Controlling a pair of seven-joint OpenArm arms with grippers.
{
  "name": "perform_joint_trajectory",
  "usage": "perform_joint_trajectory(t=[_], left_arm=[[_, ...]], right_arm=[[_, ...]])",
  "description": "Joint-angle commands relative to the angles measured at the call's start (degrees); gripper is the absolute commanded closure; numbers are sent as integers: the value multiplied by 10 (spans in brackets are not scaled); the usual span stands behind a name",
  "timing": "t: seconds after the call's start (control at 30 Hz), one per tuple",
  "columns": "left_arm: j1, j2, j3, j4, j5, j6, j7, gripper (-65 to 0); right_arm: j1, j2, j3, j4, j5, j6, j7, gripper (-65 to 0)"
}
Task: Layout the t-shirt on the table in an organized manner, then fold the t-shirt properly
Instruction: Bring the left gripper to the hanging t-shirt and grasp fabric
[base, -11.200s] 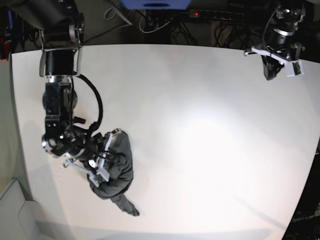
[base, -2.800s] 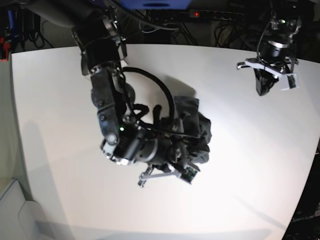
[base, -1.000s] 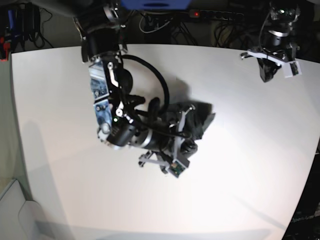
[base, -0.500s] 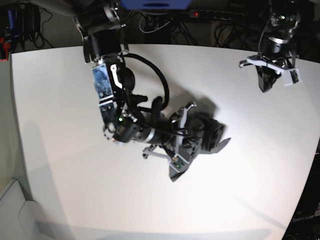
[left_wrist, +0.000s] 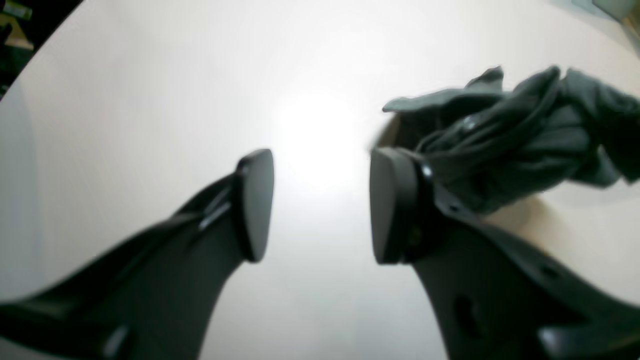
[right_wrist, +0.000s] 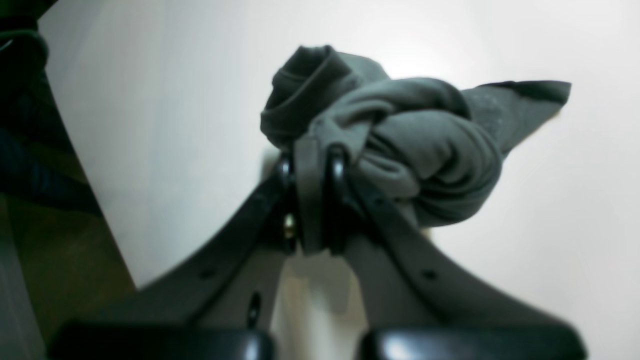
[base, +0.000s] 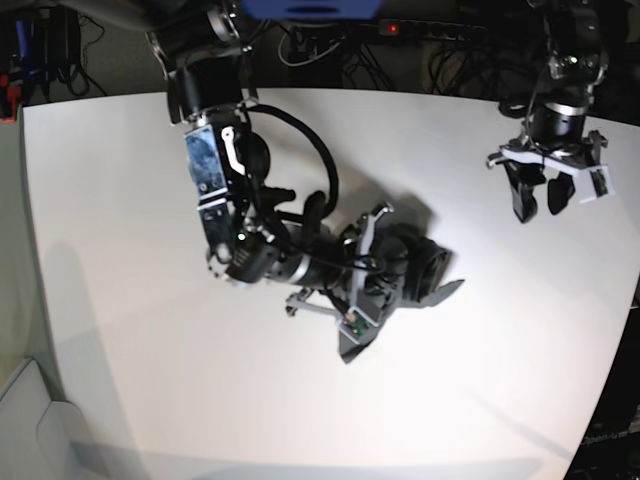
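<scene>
The dark grey t-shirt (base: 425, 268) is a crumpled bundle near the middle of the white table (base: 120, 200), with one flap sticking out to the right. My right gripper (base: 392, 268) is shut on it; in the right wrist view the cloth (right_wrist: 415, 145) is pinched between the fingertips of that gripper (right_wrist: 311, 200) and bulges past them, well above the tabletop. My left gripper (base: 537, 205) hangs open over the table's far right. In the left wrist view it (left_wrist: 320, 205) holds nothing, and the t-shirt (left_wrist: 525, 135) lies beyond its right finger.
A power strip and cables (base: 430, 30) run behind the table's far edge. The right arm's black links and hose (base: 220, 170) stretch from the far left toward the centre. A pale bin (base: 30, 420) stands off the near left corner.
My left gripper has opened and shifted a little over the table's far right. My right gripper carried the bundled t-shirt a good way to the right, then held still.
</scene>
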Motion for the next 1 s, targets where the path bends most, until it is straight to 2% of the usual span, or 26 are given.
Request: perform_joint_trajectory(t=[0.0, 0.13, 0.23, 0.33, 0.53, 0.73, 0.97], left_arm=[[-15, -6, 3, 10, -2, -14, -14, -302], [-62, -6, 35, 7, -1, -58, 6, -307], [-106, -4, 62, 5, 3, -58, 68, -307], [-134, 1, 64, 5, 3, -60, 108, -307], [-176, 0, 67, -25, 3, -65, 117, -314], [-201, 0, 69, -58, 2, -65, 117, -374], [-214, -6, 118, -76, 3, -65, 116, -380]], right_arm=[[13, -6, -1, 7, 10, 1, 12, 0], [12, -6, -1, 7, 10, 1, 13, 0], [12, -6, -2, 6, 9, 1, 13, 0], [12, -6, -2, 6, 9, 1, 13, 0], [12, -6, -2, 6, 9, 1, 13, 0], [12, -6, -2, 6, 9, 1, 13, 0], [13, -6, -2, 6, 9, 1, 13, 0]])
